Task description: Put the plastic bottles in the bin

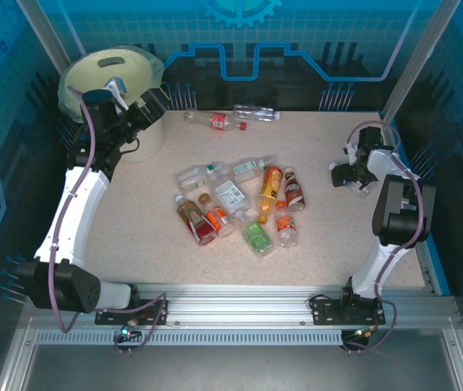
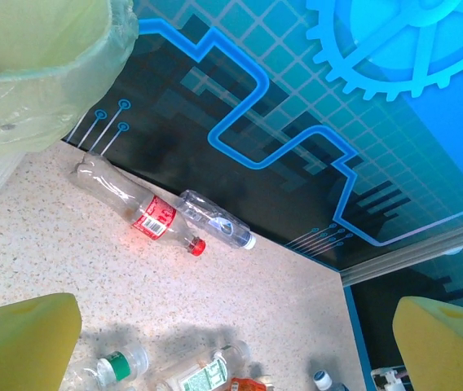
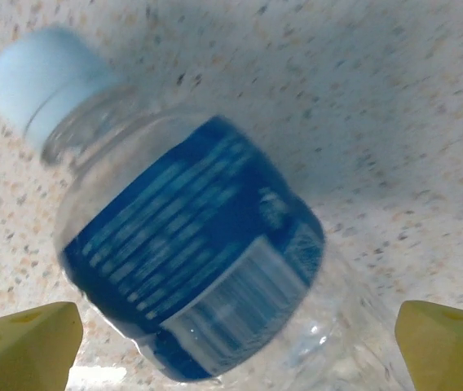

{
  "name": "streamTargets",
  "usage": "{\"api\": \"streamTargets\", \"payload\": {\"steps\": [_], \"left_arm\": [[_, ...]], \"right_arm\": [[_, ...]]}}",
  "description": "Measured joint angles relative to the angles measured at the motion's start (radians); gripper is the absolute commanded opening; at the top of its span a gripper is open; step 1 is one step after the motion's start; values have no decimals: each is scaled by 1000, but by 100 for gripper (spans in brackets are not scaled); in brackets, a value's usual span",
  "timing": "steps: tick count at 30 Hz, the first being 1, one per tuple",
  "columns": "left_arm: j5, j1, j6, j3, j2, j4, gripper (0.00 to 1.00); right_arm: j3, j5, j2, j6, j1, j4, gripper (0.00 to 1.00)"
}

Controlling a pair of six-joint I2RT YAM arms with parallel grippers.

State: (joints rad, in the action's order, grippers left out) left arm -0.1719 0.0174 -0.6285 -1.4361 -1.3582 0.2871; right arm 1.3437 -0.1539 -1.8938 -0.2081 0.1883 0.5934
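Blue-labelled bottle (image 3: 191, 261) lies diagonally, cap upper-left, under the spread right end effector (image 3: 231, 346); left end effector (image 2: 231, 342) spread too.

bottle cluster (image 1: 231, 195) mid-table, open tabletop (image 1: 337, 236) either side

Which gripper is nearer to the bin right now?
Left. The left gripper is close beside the bin at the table's far left corner; the right gripper is across the table near its right edge, well away from it.
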Motion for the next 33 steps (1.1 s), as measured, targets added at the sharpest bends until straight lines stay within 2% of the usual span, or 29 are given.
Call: {"api": "streamTargets", "payload": {"steps": [5, 11, 14, 19, 26, 33], "left_arm": [[0, 0, 0, 0, -11, -2, 99], [0, 0, 0, 7, -30, -2, 99], [0, 0, 1, 19, -31, -2, 99], [0, 0, 3, 27, -33, -2, 99], [0, 0, 3, 27, -50, -2, 99], [-26, 1, -10, 65, -57, -50, 99]], "right_arm": [[-13, 54, 3, -3, 1, 35, 98], [-37, 48, 14, 10, 0, 53, 95], [-39, 28, 14, 33, 0, 55, 85], [-64, 3, 14, 70, -15, 54, 80], [-126, -15, 25, 115, -42, 33, 63], [-199, -19, 160, 150, -70, -5, 51]]}}
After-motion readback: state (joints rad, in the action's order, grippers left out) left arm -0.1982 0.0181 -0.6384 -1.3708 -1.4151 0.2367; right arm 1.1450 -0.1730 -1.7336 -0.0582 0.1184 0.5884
